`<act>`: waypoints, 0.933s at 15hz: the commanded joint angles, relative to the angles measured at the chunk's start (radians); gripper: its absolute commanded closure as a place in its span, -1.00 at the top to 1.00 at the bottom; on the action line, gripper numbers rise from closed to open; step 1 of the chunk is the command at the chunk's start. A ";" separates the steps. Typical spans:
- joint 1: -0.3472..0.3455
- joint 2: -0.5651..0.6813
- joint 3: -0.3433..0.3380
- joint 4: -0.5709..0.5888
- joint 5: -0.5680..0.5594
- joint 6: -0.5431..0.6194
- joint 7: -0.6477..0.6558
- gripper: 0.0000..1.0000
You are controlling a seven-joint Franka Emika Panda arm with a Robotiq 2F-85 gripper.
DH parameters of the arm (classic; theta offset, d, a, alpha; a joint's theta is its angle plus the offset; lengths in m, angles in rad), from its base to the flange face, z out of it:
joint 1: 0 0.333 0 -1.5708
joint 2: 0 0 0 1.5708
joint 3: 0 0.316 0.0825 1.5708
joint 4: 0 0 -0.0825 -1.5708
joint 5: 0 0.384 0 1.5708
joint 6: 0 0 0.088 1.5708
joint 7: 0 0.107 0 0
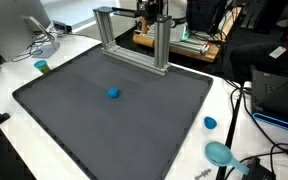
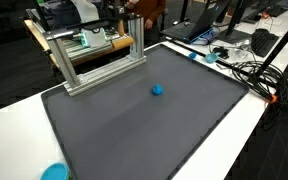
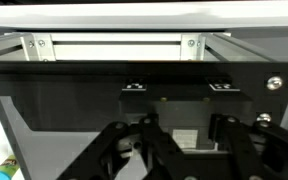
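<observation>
At the top centre of both exterior views, the arm reaches down behind an aluminium frame (image 1: pixel 134 40) (image 2: pixel 99 60) that stands at the far edge of a dark mat (image 1: pixel 84 130) (image 2: pixel 134 130). The arm's end is partly hidden by the frame's posts. From the wrist view, the fingers (image 3: pixel 159 150) come in from the bottom of the frame and stand about half open. I cannot make out what is between them. A black plate (image 3: pixel 84 90) fills the middle of that view just ahead of them, with the frame's pale rails across the top.

Well apart from the arm, a small blue piece (image 1: pixel 113 93) (image 2: pixel 157 89) lies alone on the mat, near the middle of the picture. The mat covers most of a white worktop (image 1: pixel 9 100) (image 2: pixel 14 120).

Off the mat, in an exterior view, a small blue cap (image 1: pixel 210 123) sits at the right edge, with a larger blue dish (image 1: pixel 219 153) at the lower right. A small teal cup (image 1: pixel 42 67) stands at the upper left. Cables and a laptop crowd the right side of the picture.
</observation>
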 commanded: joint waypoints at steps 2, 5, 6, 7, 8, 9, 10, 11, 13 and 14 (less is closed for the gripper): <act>0.031 0.012 -0.019 0.003 0.030 -0.039 -0.031 -0.56; 0.038 0.041 -0.027 0.042 0.032 -0.027 -0.050 -0.56; 0.039 0.056 -0.026 0.066 0.028 -0.026 -0.054 -0.56; 0.038 0.080 -0.016 0.093 0.019 -0.026 -0.052 -0.56; 0.038 0.105 -0.008 0.118 0.014 -0.028 -0.052 -0.56; 0.040 0.136 -0.001 0.145 0.011 -0.028 -0.052 -0.56; 0.038 0.160 0.006 0.167 0.007 -0.025 -0.045 -0.56; 0.034 0.193 0.014 0.195 0.003 -0.020 -0.031 -0.56; 0.020 0.260 0.039 0.251 -0.018 -0.013 0.014 -0.56; 0.019 0.299 0.048 0.284 -0.025 -0.018 0.024 -0.56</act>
